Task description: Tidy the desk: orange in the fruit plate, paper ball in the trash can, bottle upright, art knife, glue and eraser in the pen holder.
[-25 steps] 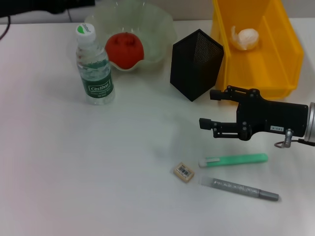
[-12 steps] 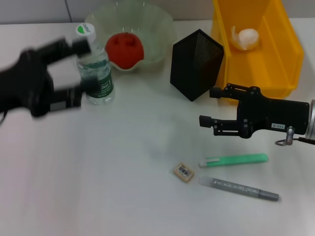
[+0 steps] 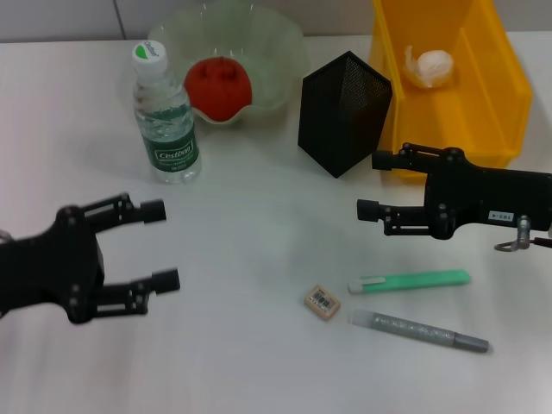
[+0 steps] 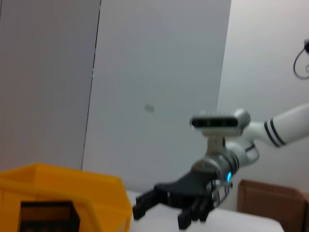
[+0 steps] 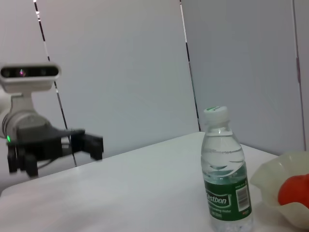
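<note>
Locate the eraser on the counter, just left of the green art knife and grey glue. The right tool hovers open beyond them; the left tool hovers open, far left.

A lab-like room: plain white table, bare grey wall panels behind.

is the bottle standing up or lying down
Standing up. The bottle sits on its base on the table, cap on top, beside the fruit plate; the right wrist view shows it upright too.
</note>
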Controlling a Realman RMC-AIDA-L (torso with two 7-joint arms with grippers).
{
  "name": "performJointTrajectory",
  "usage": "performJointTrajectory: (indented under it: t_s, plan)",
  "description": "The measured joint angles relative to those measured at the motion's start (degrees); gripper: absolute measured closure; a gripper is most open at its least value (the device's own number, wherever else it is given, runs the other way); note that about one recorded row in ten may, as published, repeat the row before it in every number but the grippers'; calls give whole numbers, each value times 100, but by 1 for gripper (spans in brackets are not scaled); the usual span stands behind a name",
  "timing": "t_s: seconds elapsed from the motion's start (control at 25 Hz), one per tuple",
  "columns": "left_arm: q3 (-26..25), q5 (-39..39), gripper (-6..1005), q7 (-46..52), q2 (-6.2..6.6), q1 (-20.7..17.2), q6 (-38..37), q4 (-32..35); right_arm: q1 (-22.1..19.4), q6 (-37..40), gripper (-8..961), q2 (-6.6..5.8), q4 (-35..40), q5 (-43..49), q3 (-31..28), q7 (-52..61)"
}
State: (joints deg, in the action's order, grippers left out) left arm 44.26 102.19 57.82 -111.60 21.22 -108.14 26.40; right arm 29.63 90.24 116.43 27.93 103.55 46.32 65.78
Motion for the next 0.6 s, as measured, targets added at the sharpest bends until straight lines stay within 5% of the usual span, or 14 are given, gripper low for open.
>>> performJointTrajectory:
  t_s: [0.6]
  plan:
    - [39,795,164,-677,-140,-108,935,-346,54,78,124,-91,26,69,53,318]
